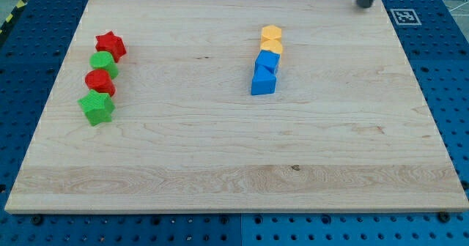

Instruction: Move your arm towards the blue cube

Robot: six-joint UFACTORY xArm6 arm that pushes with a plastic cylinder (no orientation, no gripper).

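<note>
Two blue blocks touch each other right of the board's middle. The upper one looks like a cube. The lower one is more angular and its shape is unclear. Two yellow blocks continue the same column above them. My tip is at the view's top right, at the board's top edge. It is far to the right of and above the blue blocks and touches no block.
A column of blocks stands at the board's left: a red star, a green cylinder, a rounded red block and a green star. The wooden board lies on a blue perforated table.
</note>
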